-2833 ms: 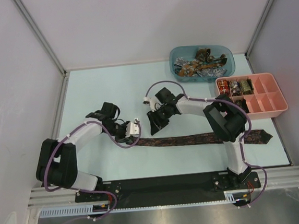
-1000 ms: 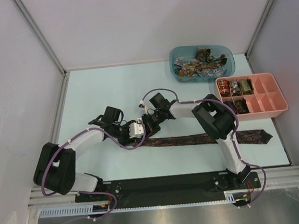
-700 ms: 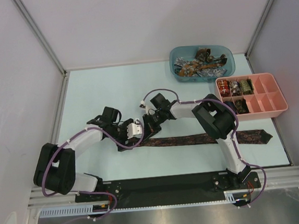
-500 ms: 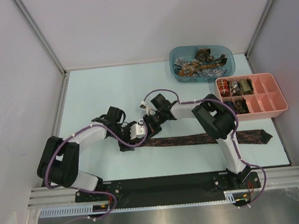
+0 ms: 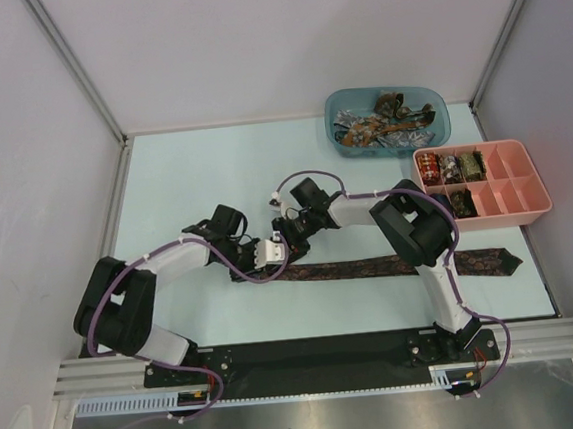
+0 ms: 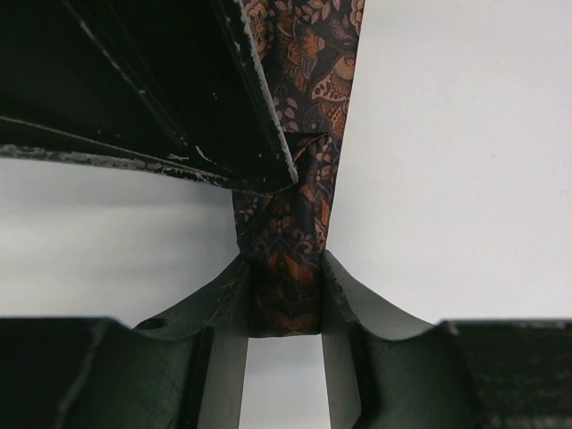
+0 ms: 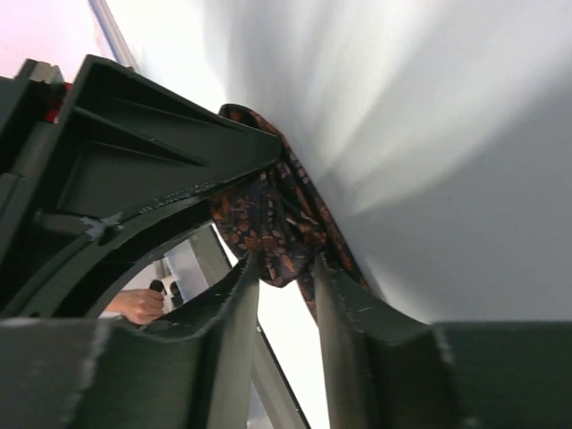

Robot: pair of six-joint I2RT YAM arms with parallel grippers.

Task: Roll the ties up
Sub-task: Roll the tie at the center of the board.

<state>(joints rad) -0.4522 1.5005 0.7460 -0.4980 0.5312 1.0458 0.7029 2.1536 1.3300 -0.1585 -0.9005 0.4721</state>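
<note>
A robotics lab cell was indicated by plain white panels set in aluminium framing around a pale tabletop, where cabled robot arms were bolted down.

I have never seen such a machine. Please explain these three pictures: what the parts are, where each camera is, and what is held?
It is a robot with two arms bolted to a pale table. One picture looks down from above; the other two come from a camera on each wrist. A dark brown patterned necktie lies on it. Both hands meet at its narrow end: the left hand pinches it; fabric sits between the fingers of the right hand, but a grip there is unclear. Beyond stand a blue plastic tub of loose ties and a pink compartment tray with rolled ties.
</note>
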